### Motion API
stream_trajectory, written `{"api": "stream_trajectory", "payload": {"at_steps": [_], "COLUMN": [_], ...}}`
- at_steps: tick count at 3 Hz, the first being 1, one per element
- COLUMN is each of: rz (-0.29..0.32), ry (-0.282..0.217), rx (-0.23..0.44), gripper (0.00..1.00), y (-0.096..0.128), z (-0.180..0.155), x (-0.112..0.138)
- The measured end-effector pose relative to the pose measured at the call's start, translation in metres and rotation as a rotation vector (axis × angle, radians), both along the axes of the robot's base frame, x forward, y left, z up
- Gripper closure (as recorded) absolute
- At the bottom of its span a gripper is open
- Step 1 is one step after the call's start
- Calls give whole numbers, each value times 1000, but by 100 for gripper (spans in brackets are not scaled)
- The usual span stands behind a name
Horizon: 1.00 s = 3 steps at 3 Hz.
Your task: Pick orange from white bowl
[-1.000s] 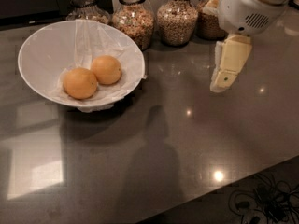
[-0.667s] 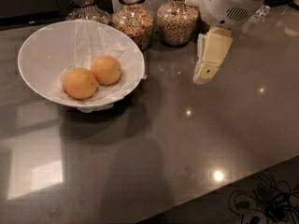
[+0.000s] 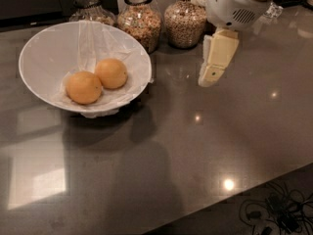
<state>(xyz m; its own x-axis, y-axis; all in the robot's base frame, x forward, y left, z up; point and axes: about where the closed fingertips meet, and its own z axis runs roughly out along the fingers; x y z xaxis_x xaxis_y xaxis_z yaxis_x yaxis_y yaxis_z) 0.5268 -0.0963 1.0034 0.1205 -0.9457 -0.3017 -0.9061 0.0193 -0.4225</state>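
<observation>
The white bowl, wide and lined with crinkled translucent paper, stands at the left of the dark countertop. Two oranges lie in it, touching. The back right orange looks slightly paler and yellower. Its twin at the front left is a deeper orange. My gripper, cream-coloured under a white wrist housing, points down over the counter to the right of the bowl. It is well apart from the bowl's rim and holds nothing that I can see.
Three glass jars of grains stand behind the bowl: one at the back left, one in the middle, one just behind the gripper. The counter's front edge runs at the lower right, with cables on the floor below.
My gripper has moved left along the counter toward the bowl. The bowl and both oranges have not moved.
</observation>
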Motion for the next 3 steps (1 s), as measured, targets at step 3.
{"api": "stream_trajectory", "payload": {"at_steps": [3], "rz": [187], "ry": [-40], "rx": [238], "gripper": [0], "y": [83], "z": [0], "x": [77]}}
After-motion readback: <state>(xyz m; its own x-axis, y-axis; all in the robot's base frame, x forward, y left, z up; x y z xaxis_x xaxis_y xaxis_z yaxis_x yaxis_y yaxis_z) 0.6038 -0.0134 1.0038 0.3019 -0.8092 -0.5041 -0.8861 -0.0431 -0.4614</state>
